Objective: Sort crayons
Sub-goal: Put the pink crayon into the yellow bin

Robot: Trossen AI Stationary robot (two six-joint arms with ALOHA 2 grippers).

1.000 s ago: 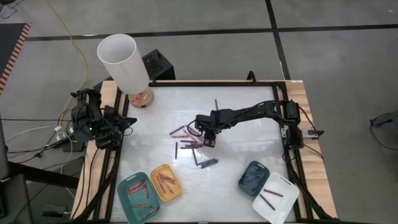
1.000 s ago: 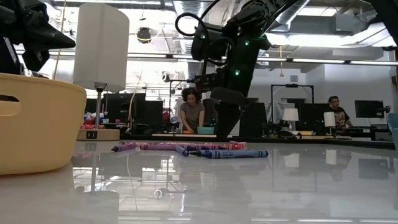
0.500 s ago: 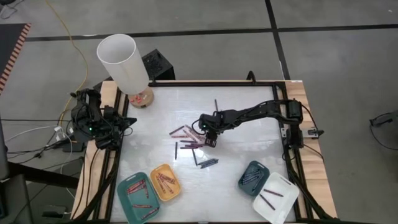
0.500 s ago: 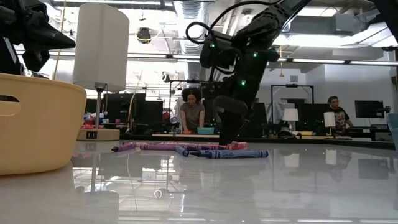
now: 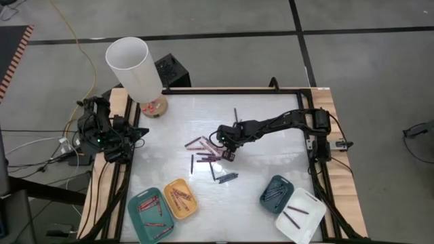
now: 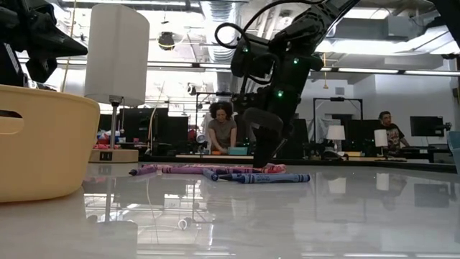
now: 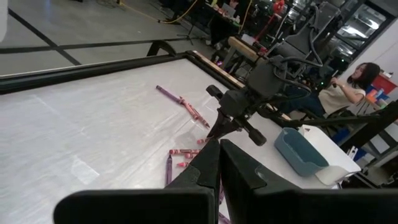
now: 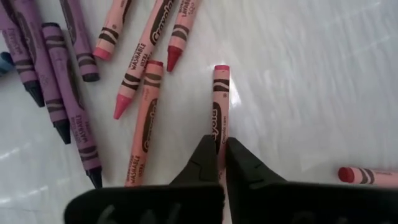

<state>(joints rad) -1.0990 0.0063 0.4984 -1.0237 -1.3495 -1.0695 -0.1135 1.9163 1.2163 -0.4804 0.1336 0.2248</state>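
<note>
While left end effector (image 7: pixel 219 163) idles closed at table edge, right end effector (image 8: pixel 221 155) clamps pink crayon (image 8: pixel 219 102) mid-table.

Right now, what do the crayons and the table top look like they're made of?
Crayons: likely wax sticks in matte printed paper wrappers, with bare coloured tips showing. Table top: white, smooth and glossy, perhaps laminate or coated board, since it mirrors the room lights and the crayons.

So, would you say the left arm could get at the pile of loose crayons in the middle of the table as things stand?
Probably not easily: the left end effector is parked shut at the table's left edge, and the right end effector already sits down on the crayon pile, pinching a pink crayon.
</note>
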